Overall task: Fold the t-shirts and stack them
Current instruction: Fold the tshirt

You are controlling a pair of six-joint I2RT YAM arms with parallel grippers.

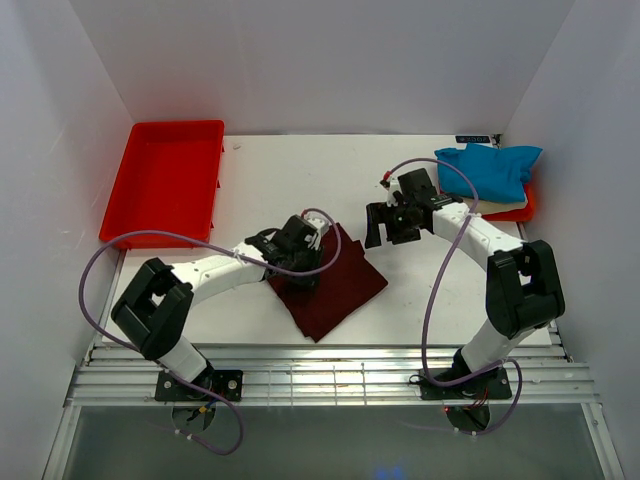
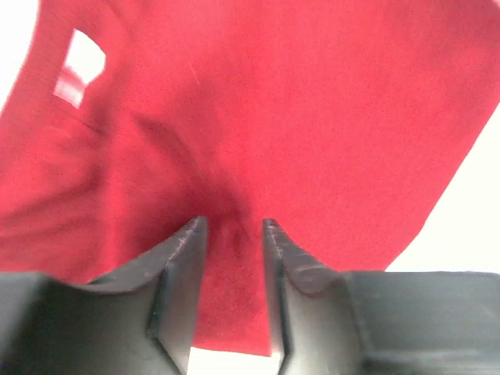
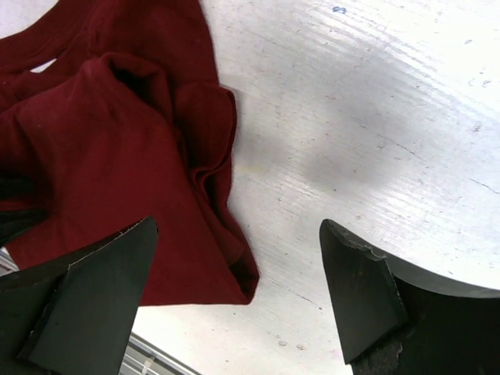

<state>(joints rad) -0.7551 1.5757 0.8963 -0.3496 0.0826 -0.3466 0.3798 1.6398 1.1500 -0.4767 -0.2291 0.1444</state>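
Partly open over maroon tee (image 2: 312,117) — left jaws

White table (image 1: 300,165), plain white walls (image 1: 300,60) on three sides, ribbed rail (image 1: 330,375) along near edge, possibly aluminium

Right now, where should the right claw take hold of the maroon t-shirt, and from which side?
Grip the maroon t-shirt at the rumpled edge nearest the right claw, probably: cloth there puckers up off the table, giving a ridge to pinch. Come from the bare-table side, where the open claw hangs.
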